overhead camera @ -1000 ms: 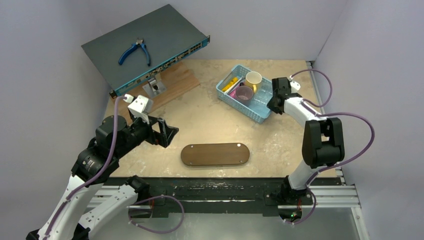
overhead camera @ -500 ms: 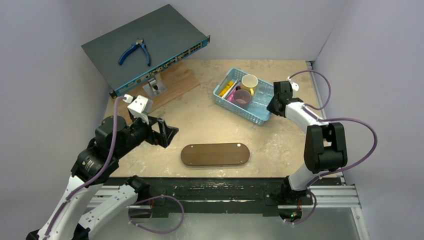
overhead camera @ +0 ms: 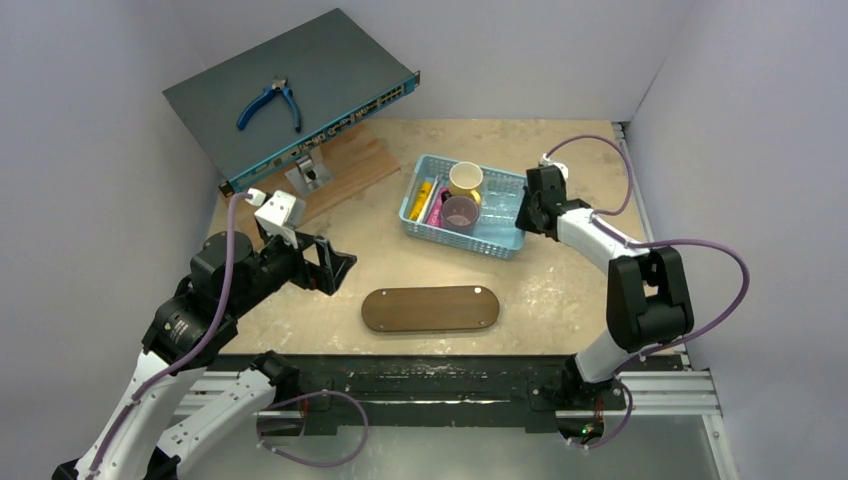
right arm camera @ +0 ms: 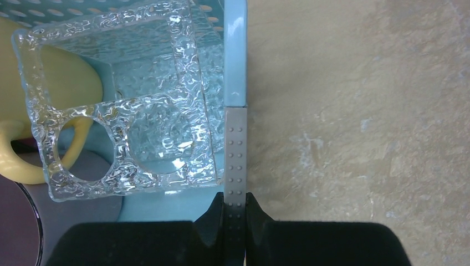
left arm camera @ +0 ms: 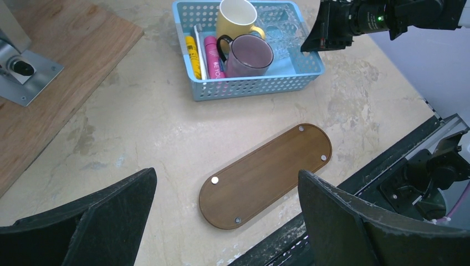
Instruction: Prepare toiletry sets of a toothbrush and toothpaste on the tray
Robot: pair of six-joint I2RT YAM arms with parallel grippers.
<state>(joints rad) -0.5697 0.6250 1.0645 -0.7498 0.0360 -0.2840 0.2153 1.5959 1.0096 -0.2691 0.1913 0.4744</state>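
From above, we saw the flat dark-brown oval wooden tray point(overhead camera: 430, 308) bare on the mottled counter point(overhead camera: 560, 290). The right pincer point(overhead camera: 522, 212) gripped the blue perforated plastic basket point(overhead camera: 455, 226), presumably to drag it closer.

Left wrist: the left pincer point(left arm camera: 227, 173) gaped wide. Yellow toothpaste point(left arm camera: 192, 55), pink toothpaste point(left arm camera: 211, 55) and a pale toothbrush point(left arm camera: 200, 55) lay inside the basket.

Right wrist: dimpled grey pads point(right arm camera: 235, 149) pinched its smooth rim.

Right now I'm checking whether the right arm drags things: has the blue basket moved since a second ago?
Yes. The blue basket has slid left and slightly nearer the tray, with the right gripper shut on its rim.
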